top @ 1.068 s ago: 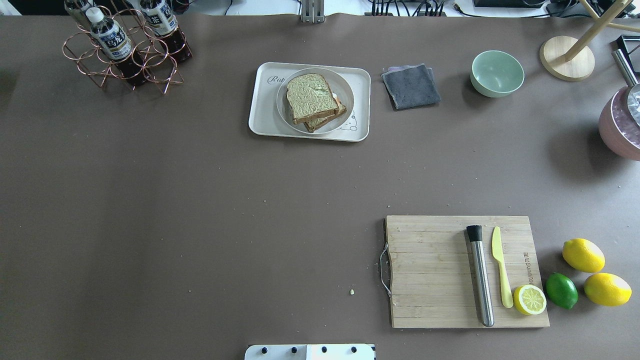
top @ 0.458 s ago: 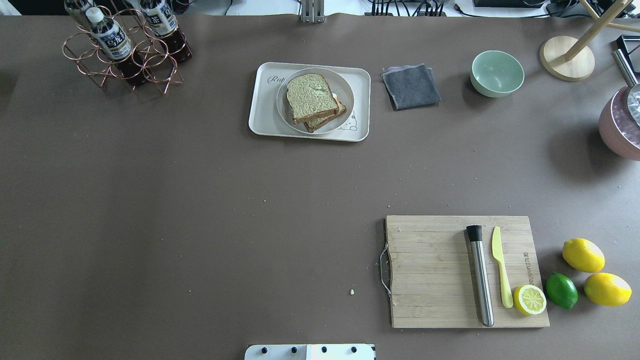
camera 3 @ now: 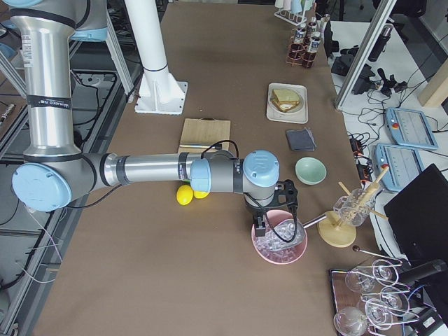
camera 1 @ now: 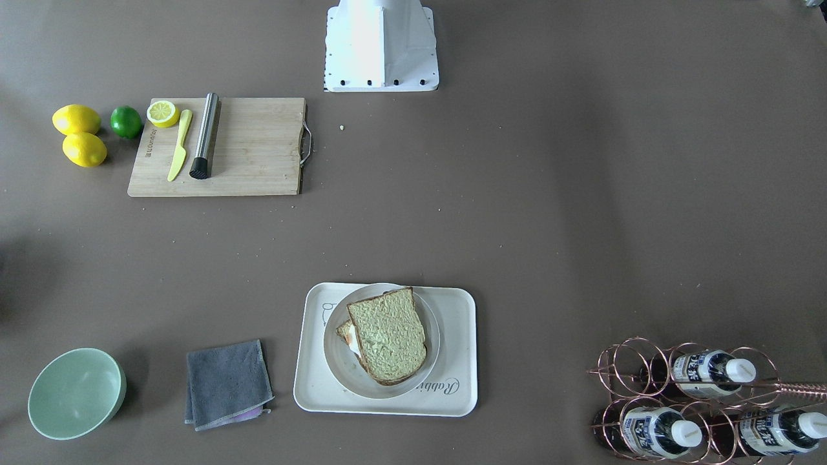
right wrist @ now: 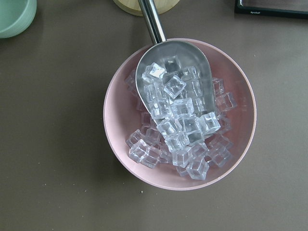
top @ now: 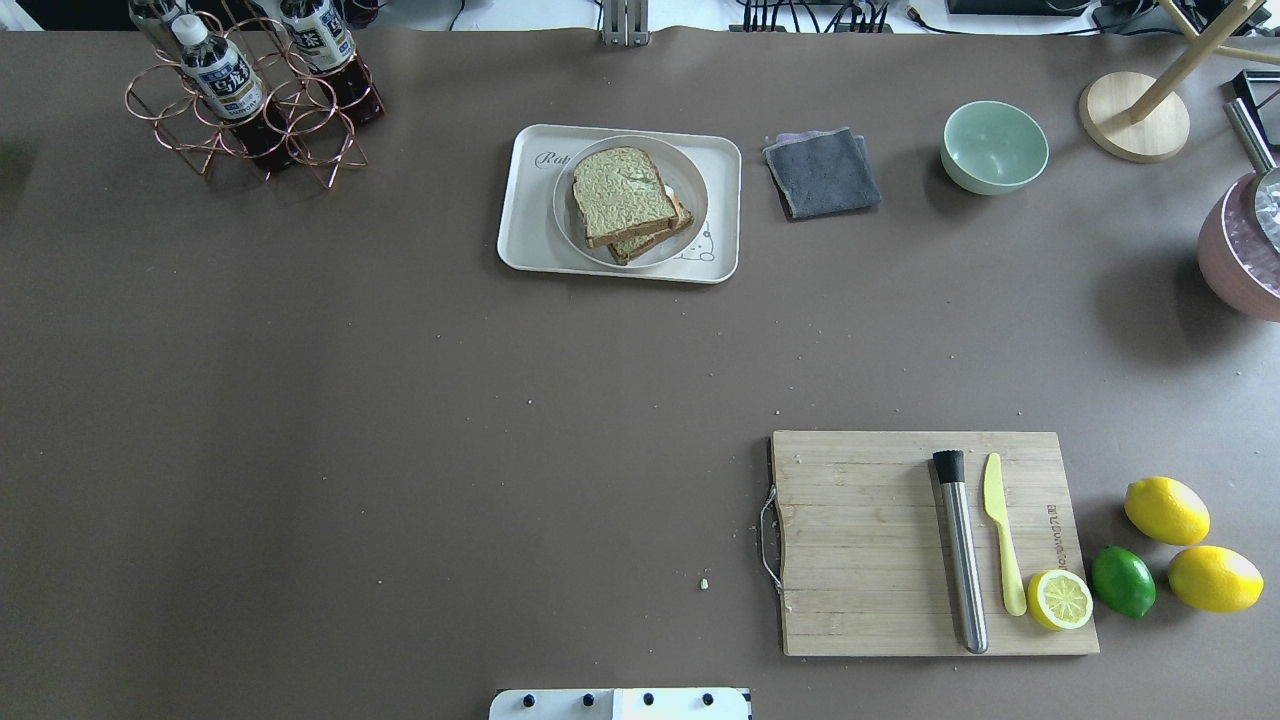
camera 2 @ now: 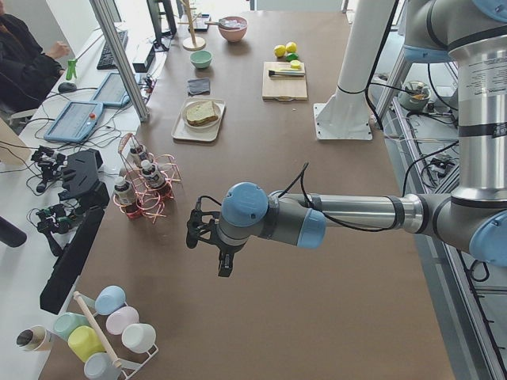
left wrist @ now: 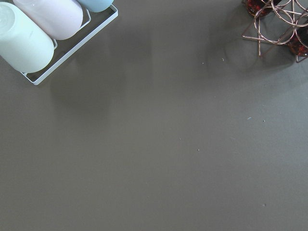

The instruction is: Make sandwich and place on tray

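Note:
The sandwich (top: pixel 625 200), two brown-crusted slices with a bit of egg showing between them, lies on a round grey-white plate (top: pixel 693 178). The plate stands on the cream tray (top: pixel 522 215) at the table's far middle. The sandwich (camera 1: pixel 391 336) and tray (camera 1: pixel 455 310) also show in the front view. My left gripper (camera 2: pixel 207 241) hangs over bare table near the bottle rack, far from the tray. My right gripper (camera 3: pixel 274 213) hangs over the pink ice bowl. Both grippers show only in the side views, so I cannot tell whether they are open or shut.
A wooden cutting board (top: pixel 860 540) holds a steel muddler (top: pixel 960 550), a yellow knife (top: pixel 1000 530) and a lemon half (top: pixel 1060 600). Beside it are lemons (top: pixel 1166 510) and a lime (top: pixel 1122 580). Also here: grey cloth (top: pixel 822 172), green bowl (top: pixel 993 147), bottle rack (top: pixel 250 90), pink ice bowl (right wrist: pixel 180 115) with scoop.

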{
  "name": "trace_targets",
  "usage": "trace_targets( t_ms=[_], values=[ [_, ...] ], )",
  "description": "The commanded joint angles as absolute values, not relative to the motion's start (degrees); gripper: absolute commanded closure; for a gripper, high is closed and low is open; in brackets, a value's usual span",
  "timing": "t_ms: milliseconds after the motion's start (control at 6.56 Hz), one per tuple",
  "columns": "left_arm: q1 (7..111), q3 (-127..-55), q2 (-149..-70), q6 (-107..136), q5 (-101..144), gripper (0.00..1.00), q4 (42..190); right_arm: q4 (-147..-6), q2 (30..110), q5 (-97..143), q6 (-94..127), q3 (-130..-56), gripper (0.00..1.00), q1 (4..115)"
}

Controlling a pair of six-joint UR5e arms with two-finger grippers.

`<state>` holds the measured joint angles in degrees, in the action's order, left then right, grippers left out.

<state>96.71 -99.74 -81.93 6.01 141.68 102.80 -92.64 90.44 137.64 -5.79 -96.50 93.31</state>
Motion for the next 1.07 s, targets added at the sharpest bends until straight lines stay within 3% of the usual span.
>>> trace_targets(
  t_ms=[0, 915],
  values=[
    [96.59, -99.67, -82.18, 5.98, 141.68, 0.03, 102.83, -92.64, 90.18, 137.64, -5.80, -96.76, 0.00, 93.25],
    [96.33, -99.76, -82.27, 5.98, 141.68, 0.03, 102.83, -92.64, 89.65, 137.64, -5.71, -96.68, 0.00, 93.25]
  ],
)
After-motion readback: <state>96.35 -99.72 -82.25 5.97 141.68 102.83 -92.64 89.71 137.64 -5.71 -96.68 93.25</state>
